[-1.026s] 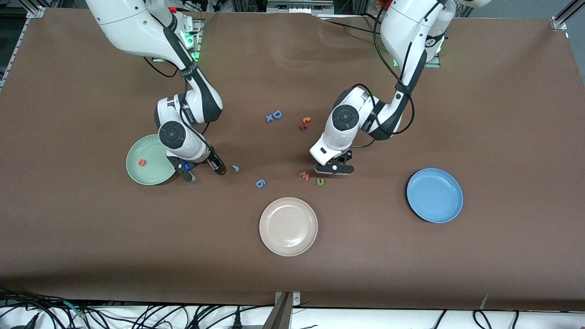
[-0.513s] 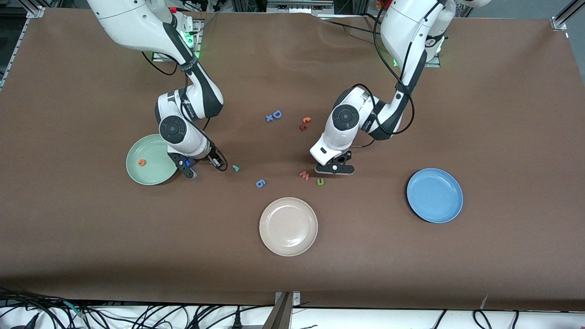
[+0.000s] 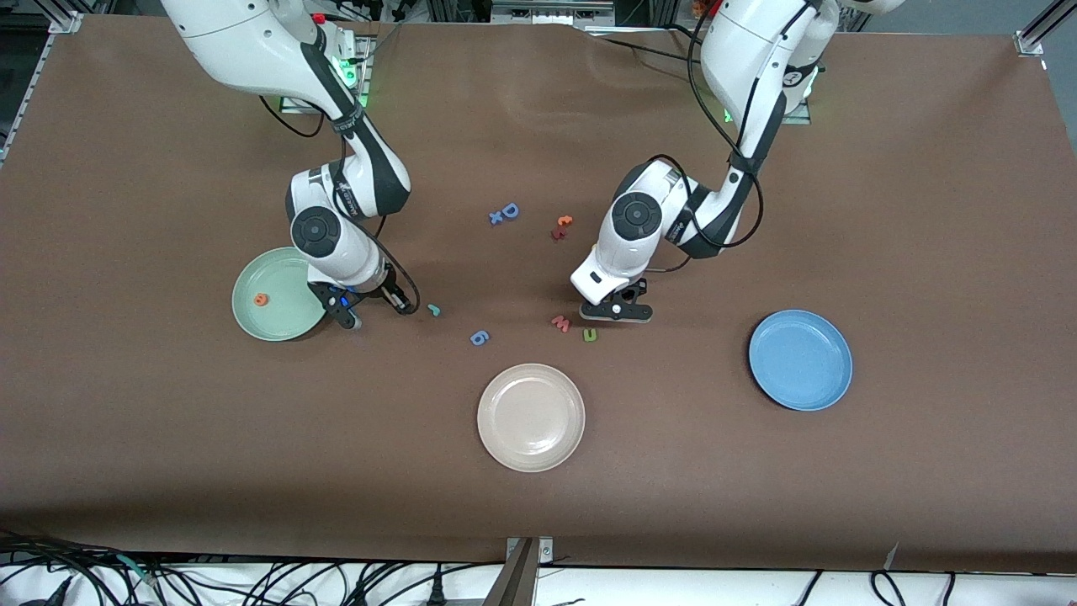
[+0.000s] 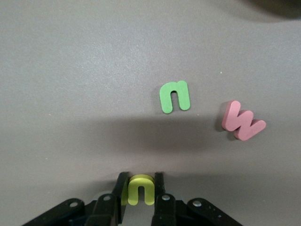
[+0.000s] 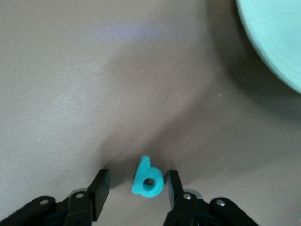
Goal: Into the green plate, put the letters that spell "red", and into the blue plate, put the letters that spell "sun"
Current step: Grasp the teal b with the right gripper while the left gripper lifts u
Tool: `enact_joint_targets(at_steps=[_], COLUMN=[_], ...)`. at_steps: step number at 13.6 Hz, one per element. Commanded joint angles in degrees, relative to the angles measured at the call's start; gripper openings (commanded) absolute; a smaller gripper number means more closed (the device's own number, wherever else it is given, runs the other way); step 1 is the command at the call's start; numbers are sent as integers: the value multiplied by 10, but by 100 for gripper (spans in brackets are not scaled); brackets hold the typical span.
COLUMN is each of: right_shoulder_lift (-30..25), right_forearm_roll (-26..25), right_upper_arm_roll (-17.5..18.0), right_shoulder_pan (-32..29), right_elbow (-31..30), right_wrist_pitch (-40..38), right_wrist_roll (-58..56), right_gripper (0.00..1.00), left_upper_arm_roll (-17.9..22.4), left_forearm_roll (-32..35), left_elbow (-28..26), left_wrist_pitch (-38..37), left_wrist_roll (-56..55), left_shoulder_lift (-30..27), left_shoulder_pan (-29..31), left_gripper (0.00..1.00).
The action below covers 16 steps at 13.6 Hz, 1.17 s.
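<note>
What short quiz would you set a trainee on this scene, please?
1. True or false: the orange e lies in the green plate.
2. Which letter is the left gripper shut on? A) pink w B) yellow arch C) green arch
3. Name the letter that the open right gripper straddles on the table.
Key: 1 true; 2 B; 3 teal b.
</note>
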Motion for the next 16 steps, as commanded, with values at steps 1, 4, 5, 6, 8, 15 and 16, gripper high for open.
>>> enact_joint_targets(at_steps=[1,4,5,6,8,15,16], right_shoulder_lift=[-14,-16,-16,-16,-22,-168,-171], right_forearm_roll=[-4,-4,-4,-4,-4,-2,-2], right_upper_arm_roll=[-4,-4,-4,-4,-4,-116,-133], right_shoulder_pan=[1,1,1,1,1,0,0], right_elbow=[-29,-27,-27,-27,-26,-19,-19], right_wrist_pitch=[20,20,20,20,17,-247,-262], right_wrist_roll=[-9,-7,-7,-7,-7,-182,-212], right_gripper=[60,26,21,18,14,14,14], left_upper_arm_roll=[3,5,5,5,4,3,3], left_forearm_roll=[16,16,16,16,16,8,8], left_elbow=[0,31,49,60,74,81,80], left_wrist_pitch=[-18,-78,-103,-117,-144,-261,-281], left_wrist_roll=[-7,-5,-3,-2,9,175,197], left_shoulder_lift=[-16,-24,-24,-24,-31,-89,-97], left_shoulder_pan=[0,9,11,13,24,101,114], left_gripper=[8,8,8,8,8,7,7])
